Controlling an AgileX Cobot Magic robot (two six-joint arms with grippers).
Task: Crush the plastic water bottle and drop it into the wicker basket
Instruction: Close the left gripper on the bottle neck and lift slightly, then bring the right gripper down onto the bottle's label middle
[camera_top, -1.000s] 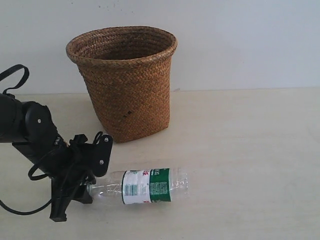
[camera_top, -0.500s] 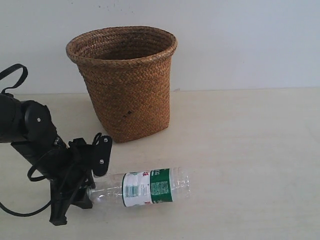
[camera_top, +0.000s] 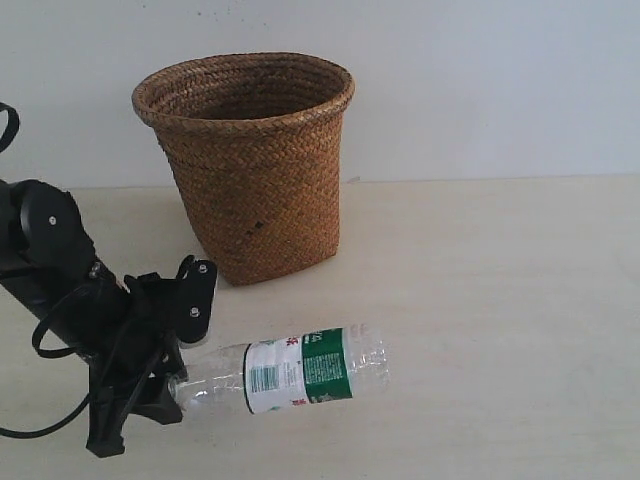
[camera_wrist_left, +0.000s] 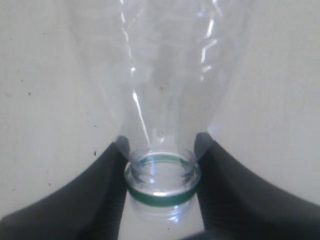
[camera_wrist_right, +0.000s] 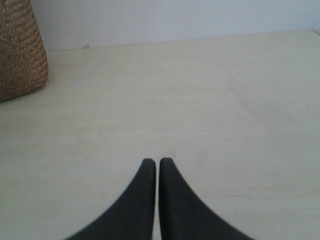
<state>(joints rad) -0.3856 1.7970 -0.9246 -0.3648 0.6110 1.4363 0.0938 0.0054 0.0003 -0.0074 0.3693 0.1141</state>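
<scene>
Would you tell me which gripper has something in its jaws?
The left gripper, clamped on the neck of the plastic water bottle; the right gripper is shut empty.

The tall brown woven wicker basket (camera_top: 247, 170) stands at the back of the pale tabletop (camera_top: 500, 290), close to the white wall (camera_top: 480, 80). I see its round mouth uncovered from above. In front of it, apart, the small clear plastic bottle with a white-and-green label (camera_top: 295, 370) lies sideways, with a bare strip of table between them. My black left gripper (camera_top: 175, 378) and its arm fill the near left corner, clamped on the bottle's neck. Right of both I have bare table. My right gripper (camera_wrist_right: 157, 167), tips pressed together, faces open tabletop.
</scene>
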